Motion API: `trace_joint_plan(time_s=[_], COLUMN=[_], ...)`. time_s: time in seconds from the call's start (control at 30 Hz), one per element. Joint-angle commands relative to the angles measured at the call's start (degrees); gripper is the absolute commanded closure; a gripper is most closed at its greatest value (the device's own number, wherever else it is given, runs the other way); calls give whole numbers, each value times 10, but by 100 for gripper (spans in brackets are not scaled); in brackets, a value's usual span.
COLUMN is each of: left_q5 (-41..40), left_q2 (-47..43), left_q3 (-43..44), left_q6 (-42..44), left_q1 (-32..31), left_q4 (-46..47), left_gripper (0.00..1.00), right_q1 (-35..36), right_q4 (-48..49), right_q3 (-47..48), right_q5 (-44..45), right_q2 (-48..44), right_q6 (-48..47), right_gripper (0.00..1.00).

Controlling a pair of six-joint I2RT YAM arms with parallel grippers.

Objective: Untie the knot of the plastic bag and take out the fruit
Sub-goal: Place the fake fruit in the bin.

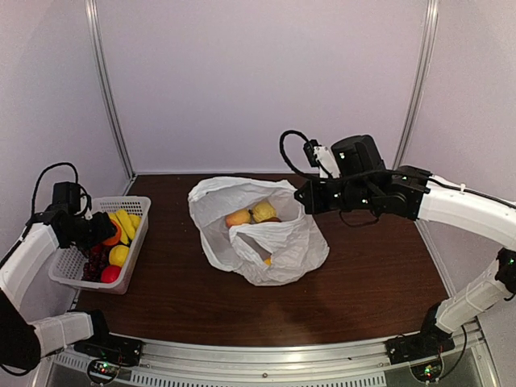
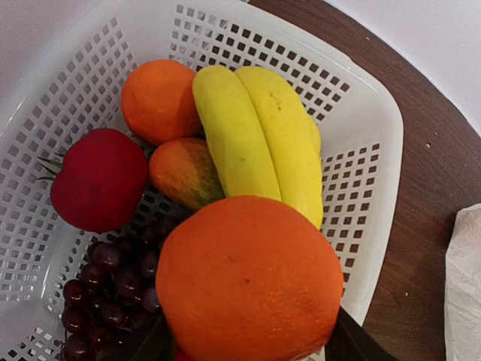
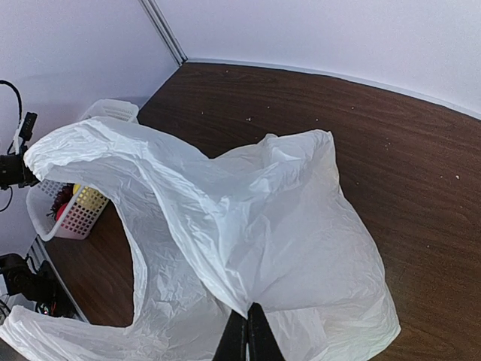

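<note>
The white plastic bag [image 1: 278, 242] lies in the middle of the table with its mouth gaping open, and no knot shows on it. Fruit inside it includes a peach [image 1: 238, 218] and a lemon [image 1: 264, 211]. My right gripper [image 1: 301, 197] is at the bag's far right rim. In the right wrist view it [image 3: 248, 331] is shut on a fold of the bag [image 3: 285, 226], holding that fold up. My left gripper [image 1: 103, 232] hangs over the basket, shut on a round orange fruit [image 2: 248, 278] that hides most of its fingers [image 2: 353, 342].
A white slatted basket [image 2: 368, 150] stands at the table's left edge [image 1: 137, 205]. It holds bananas [image 2: 263, 135], another orange fruit [image 2: 159, 100], a mango [image 2: 184, 173], a red apple [image 2: 100, 180] and dark grapes [image 2: 113, 286]. White walls enclose the table.
</note>
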Motion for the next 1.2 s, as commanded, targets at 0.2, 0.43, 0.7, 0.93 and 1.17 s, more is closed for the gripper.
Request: trace_joint_plan(time_s=[0.2, 0.43, 0.7, 0.93, 1.17], left_q5=[-91, -95, -90, -87, 37], left_q2=[33, 25, 21, 2, -39], left_q3=[-3, -5, -5, 4, 58], left_q6=[-11, -13, -12, -7, 57], left_q1=[4, 5, 5, 5, 3], left_q4=[28, 26, 28, 17, -11], left_gripper=[47, 14, 2, 3, 4], right_q1=[0, -1, -1, -1, -1], right_q4=[16, 8, 3, -10, -2], right_q3=[-23, -7, 4, 2, -2], right_q5=[3, 3, 3, 11, -4], right_q2=[-22, -13, -10, -22, -24], right_q6=[-3, -9, -4, -6, -10], right_gripper=[100, 100, 100, 100, 100])
